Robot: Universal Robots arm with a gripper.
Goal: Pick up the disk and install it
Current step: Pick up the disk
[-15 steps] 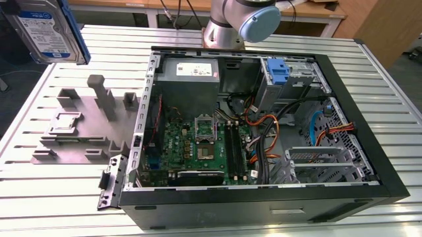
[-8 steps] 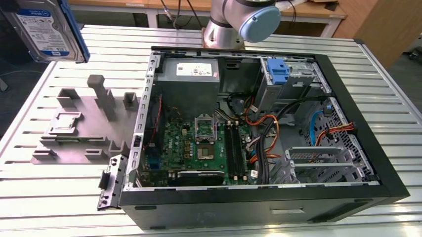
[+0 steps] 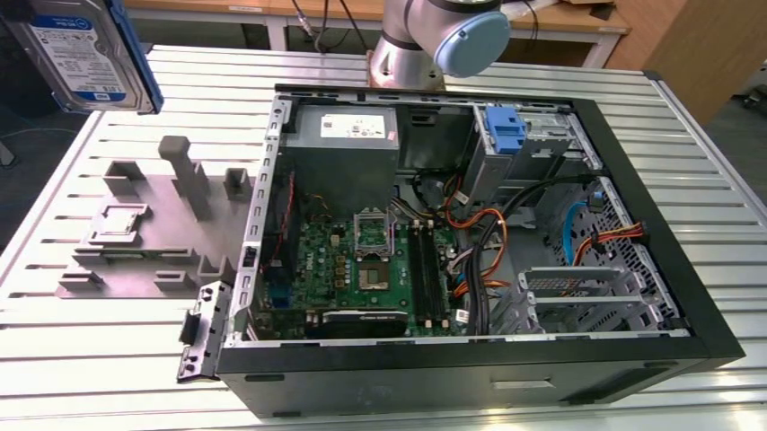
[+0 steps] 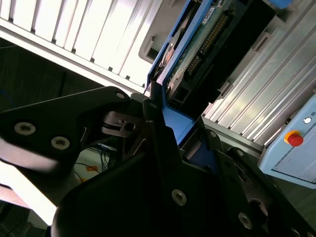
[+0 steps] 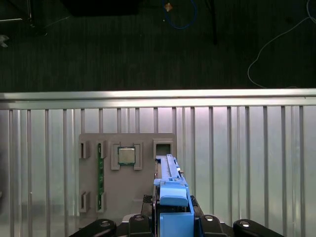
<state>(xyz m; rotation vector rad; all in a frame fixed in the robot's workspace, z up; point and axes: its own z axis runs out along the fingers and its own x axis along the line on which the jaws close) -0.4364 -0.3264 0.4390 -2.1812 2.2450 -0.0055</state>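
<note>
Slatted metal table (image 3: 108, 377), seen from the exterior view; light glares off its slats. At twelve o'clock behind it stands a wooden bench (image 3: 563, 22) on white legs, and at two o'clock a wooden panel (image 3: 698, 49). In the first wrist view, dark floor (image 5: 98, 49) beyond the table edge carries a blue cable (image 5: 178, 26) and a white cable (image 5: 276, 43).

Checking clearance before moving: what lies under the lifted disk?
The grey fixture tray, holding a processor and a memory stick. The disk covers the tray's part behind it.
</note>
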